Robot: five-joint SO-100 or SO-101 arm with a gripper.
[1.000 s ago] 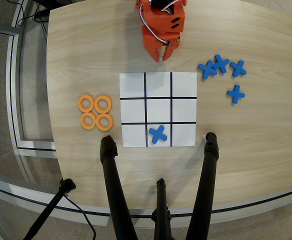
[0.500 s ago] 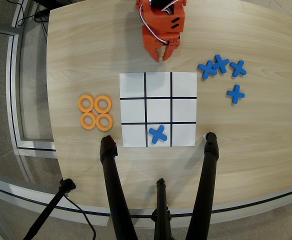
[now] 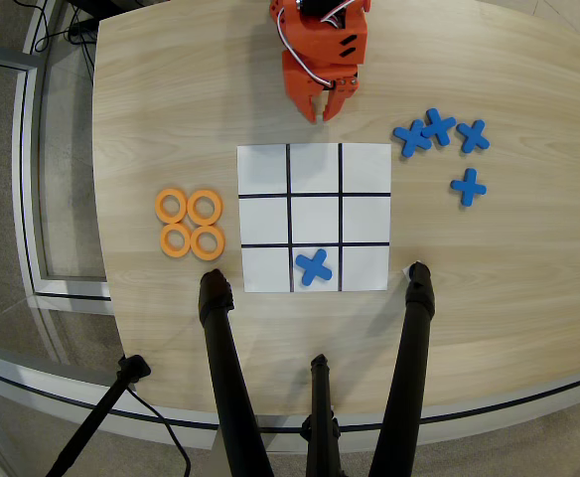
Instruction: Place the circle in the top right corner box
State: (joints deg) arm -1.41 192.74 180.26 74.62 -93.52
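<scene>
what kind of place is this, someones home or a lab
Probably a lab or office demo corner, not a home: a light wooden table holds a tic-tac-toe grid, an orange robot arm with its gripper, and black tripod legs. Cables trail over carpet beside it.

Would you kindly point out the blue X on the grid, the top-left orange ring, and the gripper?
blue X on the grid (image 3: 314,265), overhead view, centre where its arms cross.
top-left orange ring (image 3: 159,206), overhead view, left band of the ring.
gripper (image 3: 322,111), overhead view, midway between the fingertips.
</scene>
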